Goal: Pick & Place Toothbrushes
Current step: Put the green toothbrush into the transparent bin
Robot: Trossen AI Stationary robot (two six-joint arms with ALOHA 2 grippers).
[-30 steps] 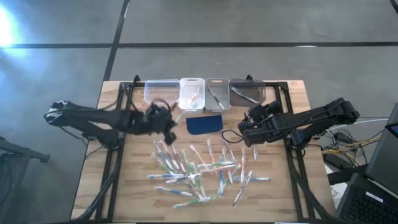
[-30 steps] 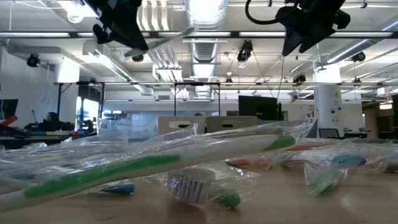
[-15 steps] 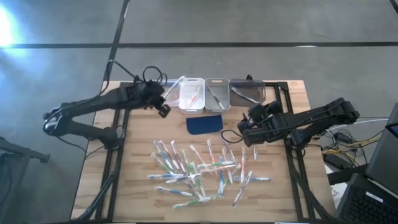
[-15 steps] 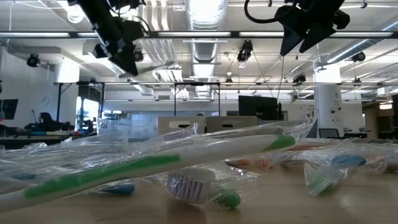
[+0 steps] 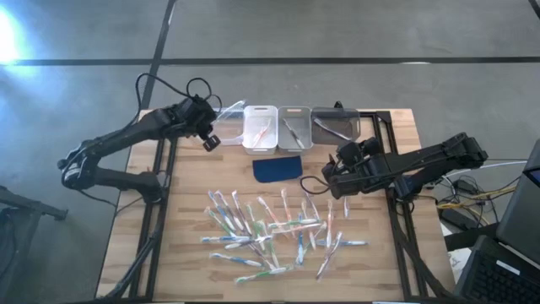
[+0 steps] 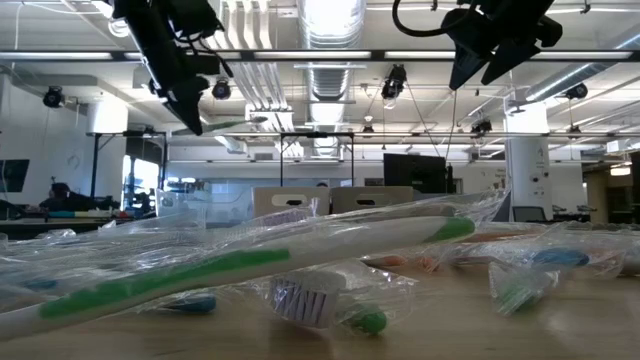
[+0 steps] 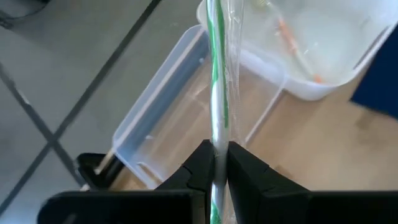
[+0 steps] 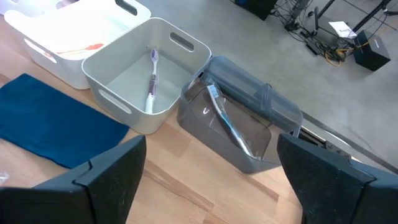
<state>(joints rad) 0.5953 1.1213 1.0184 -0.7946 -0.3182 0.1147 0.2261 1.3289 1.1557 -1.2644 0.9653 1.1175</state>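
High view: the left gripper [image 5: 213, 127] hangs over the clear bin [image 5: 218, 124] at the tabletop's far edge, pinching a green-striped toothbrush [image 5: 228, 111]. The right gripper [image 5: 333, 179] hovers near the blue pad [image 5: 278, 168], fingers spread and empty. The loose toothbrushes [image 5: 270, 232] lie scattered across the tabletop's middle.

Low view: wrapped toothbrushes [image 6: 250, 262] fill the foreground.

Left wrist view: the fingers [image 7: 199, 168] squeeze the wrapped brush above the clear bin.

Right wrist view: the white bin [image 8: 146, 71] and the grey bin [image 8: 245, 127] each hold a toothbrush.

We see a grey concrete floor [image 5: 354, 34] crossed by dark lines, bright glare at nine o'clock, and ceiling ducts [image 6: 325, 75] with strip lights [image 6: 330, 15] overhead.
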